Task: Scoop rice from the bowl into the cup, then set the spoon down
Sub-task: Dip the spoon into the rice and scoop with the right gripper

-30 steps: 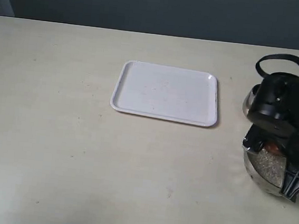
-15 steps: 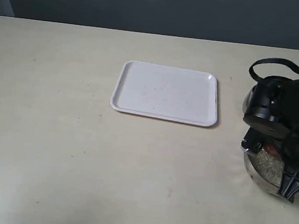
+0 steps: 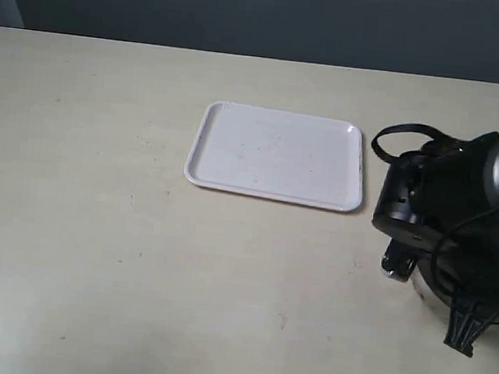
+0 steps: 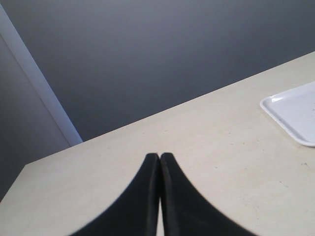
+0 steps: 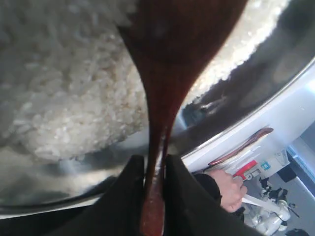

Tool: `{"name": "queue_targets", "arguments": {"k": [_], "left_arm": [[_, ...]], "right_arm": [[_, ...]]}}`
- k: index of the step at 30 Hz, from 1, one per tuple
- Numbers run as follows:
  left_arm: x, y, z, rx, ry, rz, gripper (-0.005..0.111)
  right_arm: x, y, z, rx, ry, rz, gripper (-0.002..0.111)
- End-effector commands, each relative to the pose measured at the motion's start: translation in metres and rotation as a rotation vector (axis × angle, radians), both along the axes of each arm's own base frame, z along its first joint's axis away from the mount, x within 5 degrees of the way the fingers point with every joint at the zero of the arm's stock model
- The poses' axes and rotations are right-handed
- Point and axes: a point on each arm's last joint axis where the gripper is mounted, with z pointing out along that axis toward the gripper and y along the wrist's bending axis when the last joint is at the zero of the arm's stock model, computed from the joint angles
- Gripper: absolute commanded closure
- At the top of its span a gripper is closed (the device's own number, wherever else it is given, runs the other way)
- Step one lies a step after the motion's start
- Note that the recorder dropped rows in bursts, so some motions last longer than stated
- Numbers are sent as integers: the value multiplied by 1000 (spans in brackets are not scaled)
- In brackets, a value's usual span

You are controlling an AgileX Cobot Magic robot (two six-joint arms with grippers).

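Observation:
In the right wrist view my right gripper point(image 5: 155, 164) is shut on the thin handle of the reddish-brown wooden spoon point(image 5: 177, 34). The spoon's oval bowl is tipped down against the heap of white rice point(image 5: 64, 88). The rice fills the shiny steel bowl point(image 5: 261, 78). In the exterior view the right arm point(image 3: 446, 215) hangs over the bowl, of which only a sliver of rim point(image 3: 420, 290) shows. The cup is hidden behind that arm. My left gripper point(image 4: 160, 156) is shut and empty, above bare table.
A white rectangular tray point(image 3: 276, 154) lies flat on the beige table point(image 3: 95, 225), left of the right arm. Its corner point(image 4: 295, 115) shows in the left wrist view. A black cable loops point(image 3: 396, 135) over the right wrist.
The right arm has shifted left and lower over the bowl. It now covers the rice and the cup, which showed before. The tray has not moved.

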Motion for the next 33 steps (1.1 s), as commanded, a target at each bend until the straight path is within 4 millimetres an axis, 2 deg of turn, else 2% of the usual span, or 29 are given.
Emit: {"name": "queue_targets", "arguments": {"k": [1, 5, 17, 22, 29, 33], "left_arm": [[-1, 0, 2, -12, -15, -4, 106], [-1, 0, 2, -12, -15, -4, 106], [-1, 0, 2, -12, -15, -4, 106], [-1, 0, 2, -12, -15, -4, 106], [-1, 0, 2, -12, -15, -4, 106], [-1, 0, 2, -12, -15, -4, 106]], "right_arm": [[1, 6, 3, 20, -26, 6, 109], [-2, 6, 10, 59, -1, 1, 109], [-4, 6, 9, 65, 46, 10, 109], [-4, 5, 16, 88, 25, 8, 109], [2, -15, 32, 157, 1, -97, 109], [0, -17, 34, 188, 32, -114, 109]]}}
